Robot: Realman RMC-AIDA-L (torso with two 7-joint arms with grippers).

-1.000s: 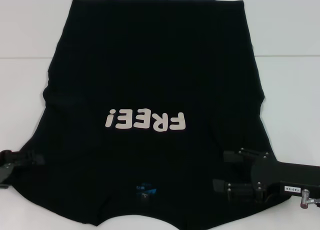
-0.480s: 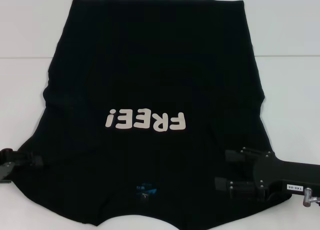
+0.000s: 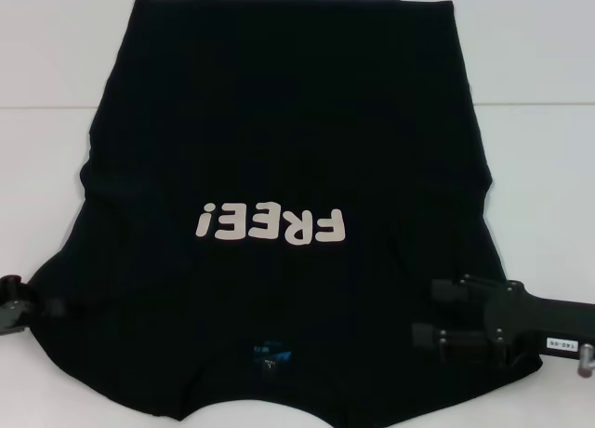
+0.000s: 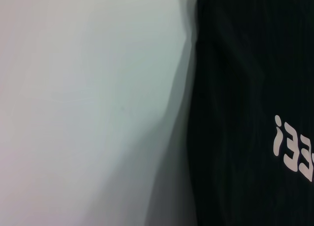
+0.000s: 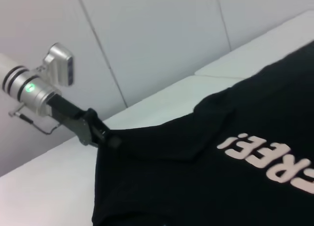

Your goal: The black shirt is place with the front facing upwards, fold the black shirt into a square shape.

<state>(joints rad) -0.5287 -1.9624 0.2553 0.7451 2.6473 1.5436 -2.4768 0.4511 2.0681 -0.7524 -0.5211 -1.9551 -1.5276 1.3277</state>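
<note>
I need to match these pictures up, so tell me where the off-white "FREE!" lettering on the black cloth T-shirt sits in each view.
Head view: off-white "FREE!" lettering, lower centre of the black cloth T-shirt, reading upside down.
Left wrist view: only its end, the "!" and two "E"s, at the picture's edge.
Right wrist view: most of the lettering at the edge; the left hand at the shirt's corner.
Shared landmark: the "!" of the lettering.

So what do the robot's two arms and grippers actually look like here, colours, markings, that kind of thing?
The right gripper is matt black with flat linkage fingers studded with small silver screws, a white label with dark print on its body, and a silver fitting behind. The left gripper is also black, on a silver-white cylindrical wrist with a lit green indicator and a thin cable loop beside it. Both sit at the black shirt.
</note>
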